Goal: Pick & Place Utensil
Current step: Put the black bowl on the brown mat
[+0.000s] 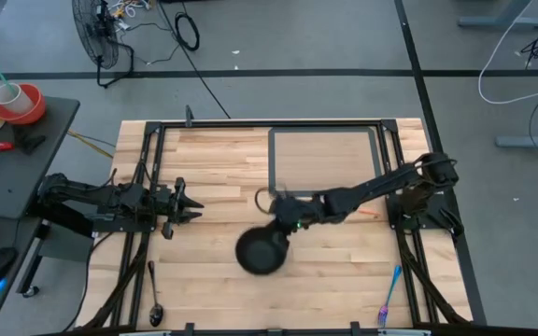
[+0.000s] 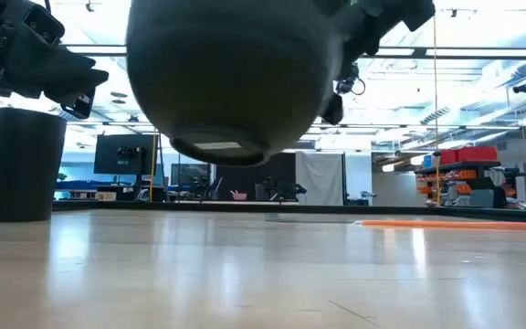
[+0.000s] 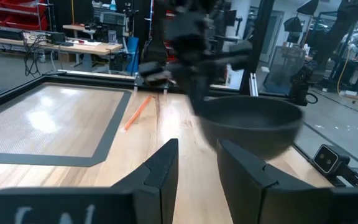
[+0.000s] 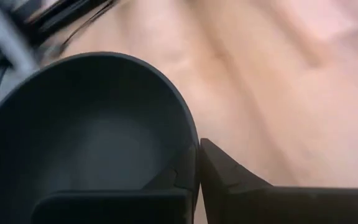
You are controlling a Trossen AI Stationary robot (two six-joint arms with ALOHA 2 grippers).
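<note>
The right gripper (image 4: 197,163) pinches the rim of the black bowl (image 1: 261,250) above the bench's (image 1: 344,271) middle, so it should keep the bowl level and set it down softly, while the left gripper (image 1: 187,203) waits open near the left edge.

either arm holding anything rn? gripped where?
The right gripper holds the dark bowl by its rim, one finger inside the wall and one outside; the bowl is off the table. The left gripper is open, holding nothing.

No text or label can be read.
</note>
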